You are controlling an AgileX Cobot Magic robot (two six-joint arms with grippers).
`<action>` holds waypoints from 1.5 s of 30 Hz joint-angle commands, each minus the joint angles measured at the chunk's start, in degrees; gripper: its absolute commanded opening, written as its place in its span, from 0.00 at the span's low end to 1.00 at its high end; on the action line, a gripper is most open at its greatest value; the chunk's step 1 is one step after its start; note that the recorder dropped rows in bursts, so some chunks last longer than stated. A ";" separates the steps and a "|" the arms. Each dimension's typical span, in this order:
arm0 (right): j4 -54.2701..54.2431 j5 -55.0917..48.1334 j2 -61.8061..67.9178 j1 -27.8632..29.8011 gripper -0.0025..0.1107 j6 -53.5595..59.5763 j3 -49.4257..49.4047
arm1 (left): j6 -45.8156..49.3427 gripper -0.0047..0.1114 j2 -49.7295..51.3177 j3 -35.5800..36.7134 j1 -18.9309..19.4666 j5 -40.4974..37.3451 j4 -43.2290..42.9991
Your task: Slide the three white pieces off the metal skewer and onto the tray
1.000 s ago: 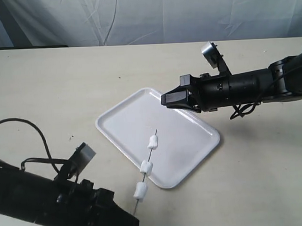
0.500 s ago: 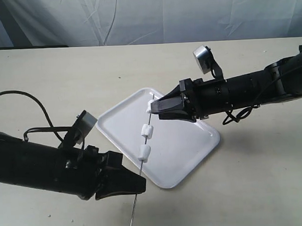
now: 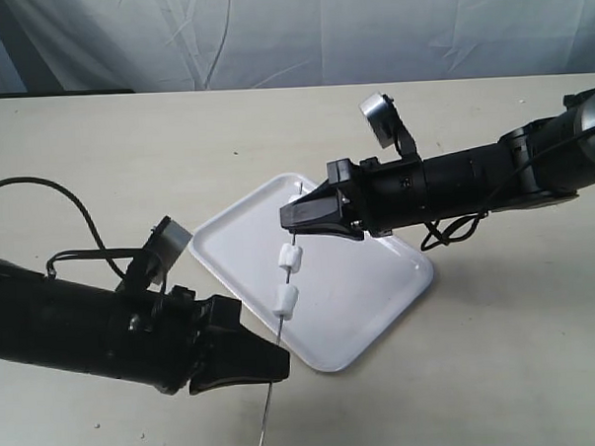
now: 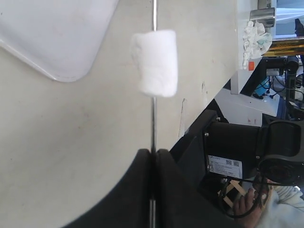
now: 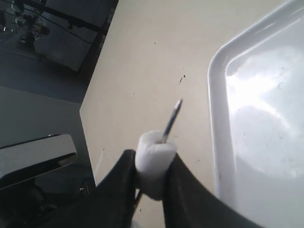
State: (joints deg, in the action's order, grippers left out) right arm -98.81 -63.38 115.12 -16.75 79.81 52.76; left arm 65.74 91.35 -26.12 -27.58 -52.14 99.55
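Right end effector (image 3: 291, 216) advanced, pinches end piece (image 5: 153, 160) (wrist view only).

R end effector (image 5: 151, 173) is seen at lower centre of frame, w/ two dark fingers (image 5: 121, 185) pressed against opposite sides of one white piece (image 5: 154, 156). Tip of the metal skewer (image 5: 172, 118) is shown sticking out thru the piece, angled toward frame centre. Tray (image 5: 214, 142), rim and rounded corner, is seen at frame right, laid on the beige bench (image 5: 142, 52). Upper left is taken up by dark bkgd.
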 commanded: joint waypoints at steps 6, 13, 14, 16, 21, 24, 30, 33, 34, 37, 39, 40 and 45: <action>-1.13 3.82 -0.21 -0.04 0.15 2.64 0.21 | 0.11 0.04 -0.32 2.54 0.03 -7.01 0.40; -1.13 8.17 -0.21 -0.04 0.15 3.12 0.80 | 4.46 0.04 -0.32 11.00 0.03 -7.55 0.40; -1.13 8.17 -0.21 -0.04 0.15 3.12 1.09 | 5.24 0.04 -0.32 11.80 0.03 -7.87 0.40; -1.13 8.92 -0.21 -0.04 0.15 3.12 1.90 | 6.90 0.04 -0.32 13.42 0.03 -9.99 0.40; -1.13 12.73 -0.21 -0.04 0.15 2.76 2.97 | 7.67 0.04 -0.81 14.67 0.03 -14.10 0.40; -1.13 14.14 -0.21 -0.04 0.15 2.76 2.97 | 7.95 0.04 -0.81 14.74 0.03 -14.51 0.40; -1.13 13.79 -0.21 -0.04 0.18 2.76 2.97 | 8.83 0.04 -0.81 14.74 0.03 -13.64 0.40; -1.13 13.66 -0.21 -0.04 0.34 2.76 2.97 | 8.83 0.04 -0.81 14.74 0.03 -13.64 0.40; -1.13 13.66 -0.21 -0.04 0.40 2.65 2.97 | 8.83 0.04 -0.81 14.74 0.03 -13.64 0.40; -1.13 13.87 -0.21 -0.04 0.45 2.65 2.97 | 8.83 0.04 -0.81 14.74 0.03 -14.73 0.40; -1.13 13.87 -0.21 -0.04 0.40 2.65 2.97 | 8.94 0.04 -0.81 15.11 0.03 -16.16 0.40; -1.13 13.87 -0.21 -0.04 0.37 2.65 2.97 | 9.42 0.04 -0.81 15.39 0.03 -16.59 0.40; -1.13 14.08 -0.21 -0.04 0.33 2.65 2.97 | 9.82 0.04 -0.81 15.80 0.03 -14.08 0.40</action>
State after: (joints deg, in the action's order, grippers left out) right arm -99.51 -49.35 115.12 -16.97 81.80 55.54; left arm 75.03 90.86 -10.57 -27.32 -67.00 100.09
